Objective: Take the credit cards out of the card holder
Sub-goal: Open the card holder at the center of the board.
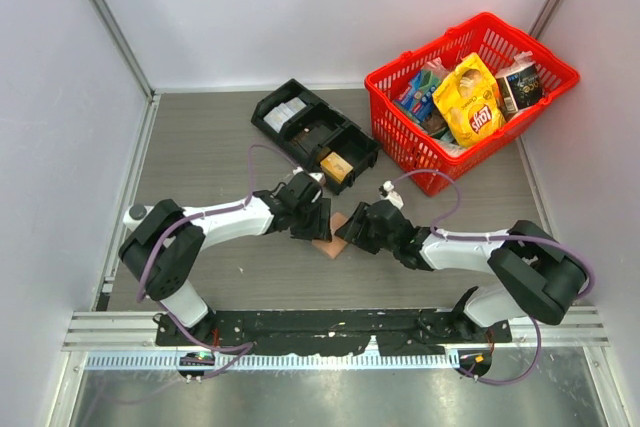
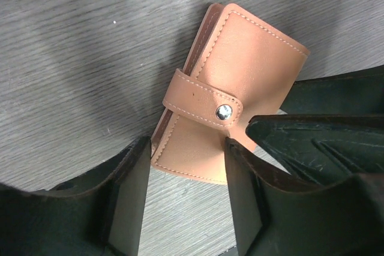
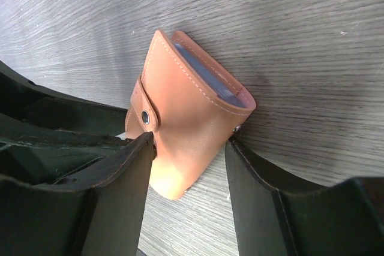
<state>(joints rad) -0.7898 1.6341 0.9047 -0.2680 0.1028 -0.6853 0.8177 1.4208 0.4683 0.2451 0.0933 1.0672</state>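
The salmon-pink card holder (image 1: 331, 244) lies on the grey table between my two grippers. In the left wrist view the card holder (image 2: 240, 64) is folded shut, with its strap (image 2: 198, 97) snapped down by a silver button (image 2: 224, 112). My left gripper (image 2: 186, 148) is open, its fingertips on either side of the holder's near edge. In the right wrist view my right gripper (image 3: 191, 142) is still open around the edge of the holder (image 3: 186, 100). Blue card edges (image 3: 207, 76) show in the holder's open top. No card is out.
A black compartment tray (image 1: 315, 135) sits behind the grippers. A red basket (image 1: 400, 137) of snack packets stands at the back right. White walls close in the left, back and right sides. The right gripper's finger (image 2: 288, 130) reaches the strap's end in the left wrist view.
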